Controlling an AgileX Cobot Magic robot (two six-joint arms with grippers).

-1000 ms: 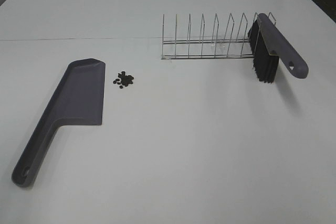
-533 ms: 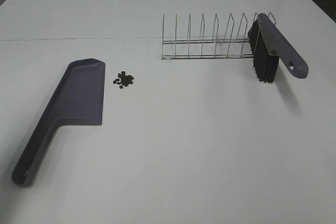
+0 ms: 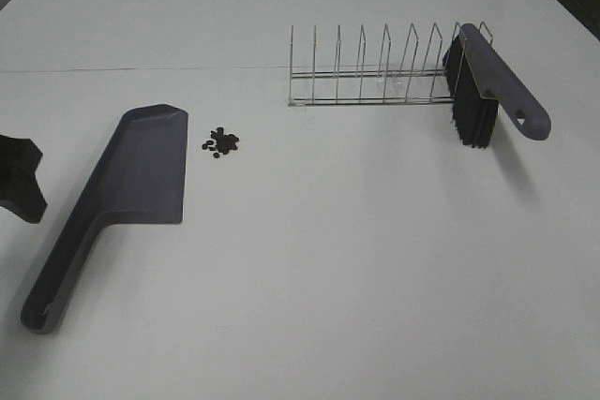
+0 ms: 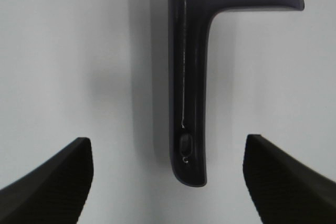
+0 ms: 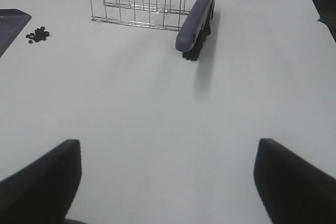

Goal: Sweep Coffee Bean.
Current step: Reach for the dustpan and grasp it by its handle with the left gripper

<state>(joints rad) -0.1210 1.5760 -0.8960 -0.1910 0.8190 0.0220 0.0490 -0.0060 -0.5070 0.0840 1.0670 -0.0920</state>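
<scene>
- Coffee beans (image 3: 221, 142): a small dark cluster lying loose on the white surface (image 3: 375, 259), just beside the open mouth of the dustpan (image 3: 141, 170) and not touching it. None has been swept in.
- Left hand (image 3: 19, 180): newly arrived at the left edge of the overhead view, which showed no hand a moment ago. It is released, with fingers spread wide, and hangs over the end of the dustpan's handle (image 4: 188, 103) without touching it.
- Meaning of the change: work is probably only starting, with the dustpan handle as the first thing to be grasped.
- Right hand (image 5: 168, 150): released and empty, well apart from the brush (image 5: 195, 19) and outside the overhead view.
- Brush: unmoved, leaning bristles-down at the right end of the wire rack (image 3: 366, 72).
- Surface: plain white and matte, with a faint seam running across behind the rack.
- Room: only a dark strip past the far right corner is visible.
</scene>
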